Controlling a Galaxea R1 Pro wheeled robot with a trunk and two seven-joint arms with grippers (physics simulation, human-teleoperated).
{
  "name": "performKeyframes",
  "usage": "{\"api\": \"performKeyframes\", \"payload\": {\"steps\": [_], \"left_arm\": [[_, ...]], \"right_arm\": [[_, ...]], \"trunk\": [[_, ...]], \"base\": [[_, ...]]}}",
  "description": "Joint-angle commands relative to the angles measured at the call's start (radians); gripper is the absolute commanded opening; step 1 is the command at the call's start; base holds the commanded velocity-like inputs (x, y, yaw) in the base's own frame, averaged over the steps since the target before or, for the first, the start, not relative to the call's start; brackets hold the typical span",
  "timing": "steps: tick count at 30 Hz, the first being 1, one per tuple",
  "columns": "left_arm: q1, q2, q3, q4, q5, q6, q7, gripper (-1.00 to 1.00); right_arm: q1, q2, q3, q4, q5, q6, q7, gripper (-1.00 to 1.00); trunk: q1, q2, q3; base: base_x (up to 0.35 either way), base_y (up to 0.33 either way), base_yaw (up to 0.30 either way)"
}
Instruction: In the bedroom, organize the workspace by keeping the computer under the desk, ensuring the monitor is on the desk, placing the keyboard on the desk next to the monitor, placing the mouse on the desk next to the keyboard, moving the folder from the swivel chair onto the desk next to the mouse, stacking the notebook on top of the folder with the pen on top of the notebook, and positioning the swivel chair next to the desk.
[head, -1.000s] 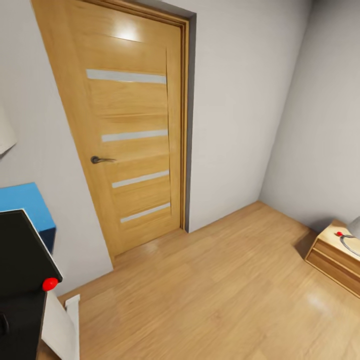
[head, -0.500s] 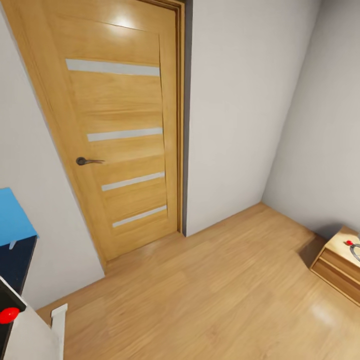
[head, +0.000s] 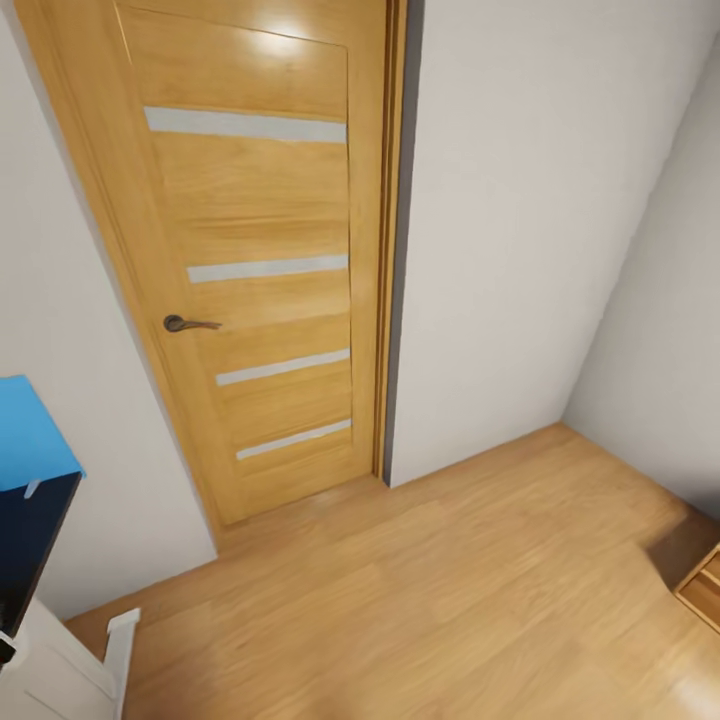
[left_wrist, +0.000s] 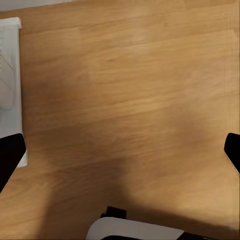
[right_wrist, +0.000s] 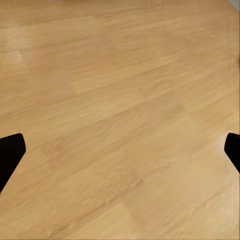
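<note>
A corner of the desk (head: 30, 440) shows at the head view's left edge, as a bright blue panel over a dark side. Below it, at the bottom left corner, stands a white box-like thing (head: 60, 665); I cannot tell whether it is the computer. My left gripper (left_wrist: 120, 155) hangs open over bare wood floor, its black fingertips (left_wrist: 10, 157) far apart, with a white object (left_wrist: 10, 75) beside it. My right gripper (right_wrist: 120, 155) is open too, with nothing between its fingertips (right_wrist: 10, 155) but floor.
A closed light wood door (head: 260, 260) with a dark lever handle (head: 185, 323) faces me between pale grey walls. Wood floor (head: 420, 590) spreads ahead. A low wood furniture corner (head: 705, 590) shows at the right edge. A white robot part (left_wrist: 135, 231) shows in the left wrist view.
The head camera has moved: the black part with a red dot has left the view at bottom left. The wood furniture at right has slid almost out of frame.
</note>
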Motion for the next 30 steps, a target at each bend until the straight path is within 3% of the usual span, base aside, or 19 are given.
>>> {"api": "performKeyframes", "payload": {"steps": [1, 12, 30], "left_arm": [[0.000, 0.000, 0.002, -0.001, 0.000, -0.002, 0.000, 1.00], [0.000, 0.001, 0.002, -0.001, 0.000, -0.001, 0.000, 1.00], [0.000, 0.001, 0.009, -0.001, 0.004, -0.007, 0.005, 1.00]], "right_arm": [[-0.001, 0.000, 0.001, 0.000, 0.010, 0.000, -0.010, 1.00], [-0.001, 0.002, 0.002, -0.001, 0.012, -0.003, -0.018, 1.00], [-0.001, 0.005, 0.002, 0.001, 0.015, -0.054, -0.021, 1.00]], "trunk": [[0.001, -0.001, -0.001], [0.001, -0.001, -0.001], [0.001, -0.001, -0.001]], "base": [[0.302, -0.185, 0.274], [0.276, -0.186, 0.281], [0.090, -0.079, 0.286]]}}
